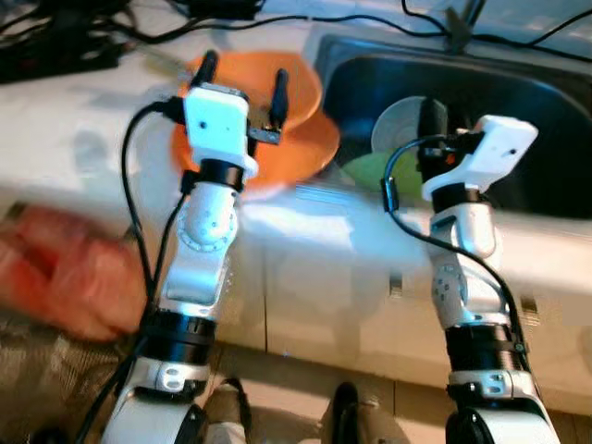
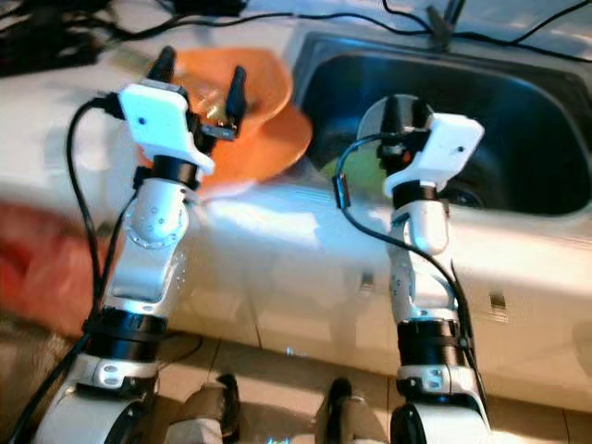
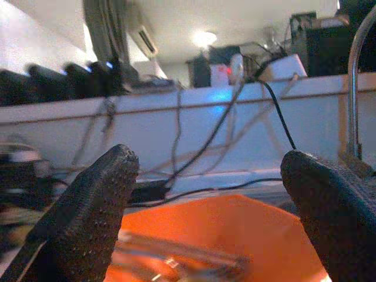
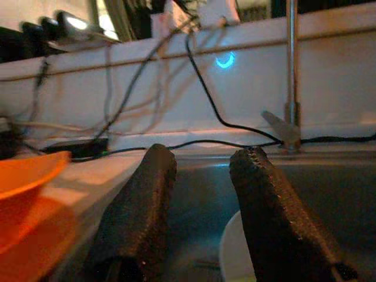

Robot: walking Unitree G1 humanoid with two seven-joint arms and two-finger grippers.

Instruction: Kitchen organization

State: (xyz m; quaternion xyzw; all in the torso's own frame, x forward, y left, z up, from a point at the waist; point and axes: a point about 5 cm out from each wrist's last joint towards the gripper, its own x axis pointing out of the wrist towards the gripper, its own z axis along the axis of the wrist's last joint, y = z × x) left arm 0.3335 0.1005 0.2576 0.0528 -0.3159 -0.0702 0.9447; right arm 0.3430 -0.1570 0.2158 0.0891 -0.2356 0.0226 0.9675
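An orange bowl [image 1: 294, 92] rests on an orange plate [image 1: 310, 148] on the white counter, just left of the sink. Long utensils lie in the bowl [image 3: 176, 258]. My left gripper [image 1: 245, 72] hovers over the bowl, open, its fingers wide apart with nothing between them. A white plate [image 1: 398, 125] and a green item [image 1: 365, 171] lie in the sink [image 1: 527, 102]. My right gripper [image 2: 407, 106] hangs over the sink's left side above the white plate [image 4: 235, 252], open with a narrow gap and nothing held.
Black cables [image 1: 231, 18] run along the back of the counter. A faucet [image 4: 289, 70] stands behind the sink. A blurred red shape [image 1: 65, 277] sits at the left, below counter height. White cabinet fronts [image 1: 324, 296] face me below the counter.
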